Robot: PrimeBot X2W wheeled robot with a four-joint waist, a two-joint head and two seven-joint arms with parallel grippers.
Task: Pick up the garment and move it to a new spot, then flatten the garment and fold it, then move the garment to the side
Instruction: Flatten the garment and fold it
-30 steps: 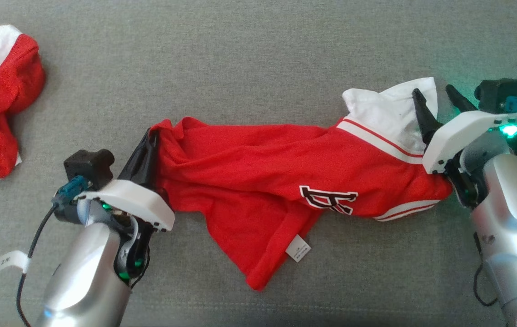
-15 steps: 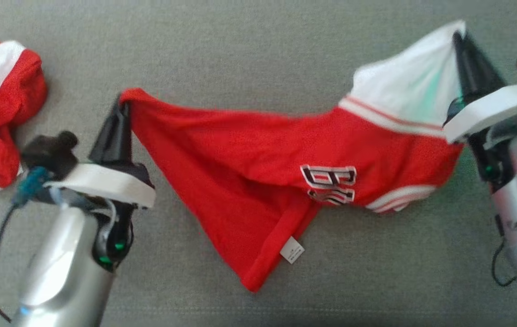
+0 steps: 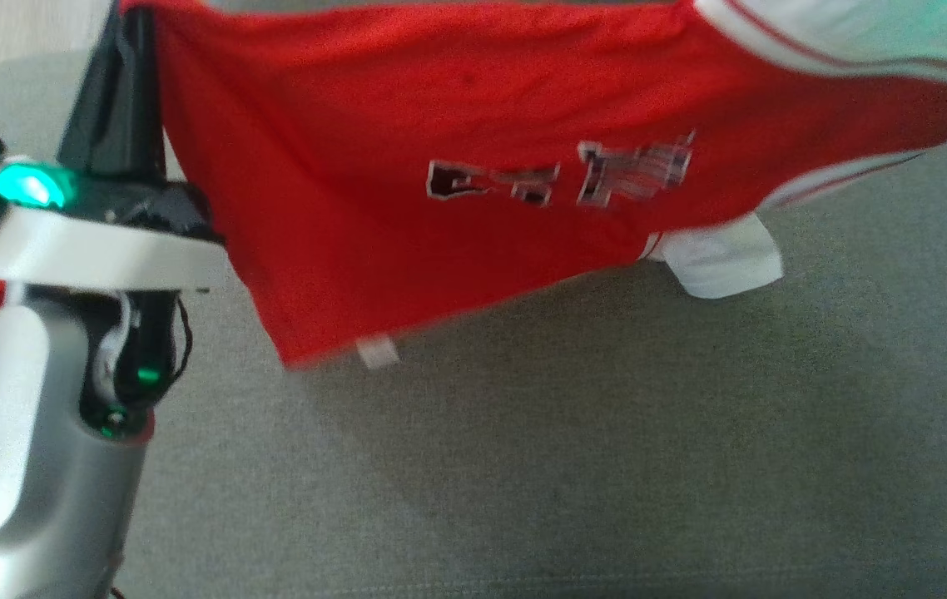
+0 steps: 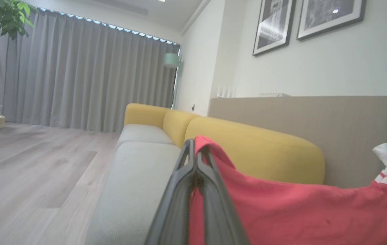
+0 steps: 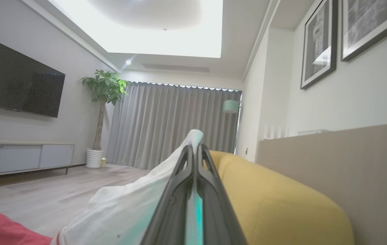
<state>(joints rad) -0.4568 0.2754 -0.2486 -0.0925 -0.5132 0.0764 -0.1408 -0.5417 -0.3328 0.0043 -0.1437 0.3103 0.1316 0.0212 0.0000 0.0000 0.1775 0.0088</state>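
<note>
Both ends of the garment (image 3: pixel 440 166) are held up over the grey sofa seat (image 3: pixel 523 466): left hand (image 4: pixel 195 149) clenched on a red corner, right hand (image 5: pixel 195 149) clenched on white cloth. Either thin pinch might slip if the arms pull too taut, dropping one end.

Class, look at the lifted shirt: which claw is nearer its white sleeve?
Right. The right claw is clamped on the white sleeve itself. The left claw pinches the red corner of the shirt at the opposite end.
</note>
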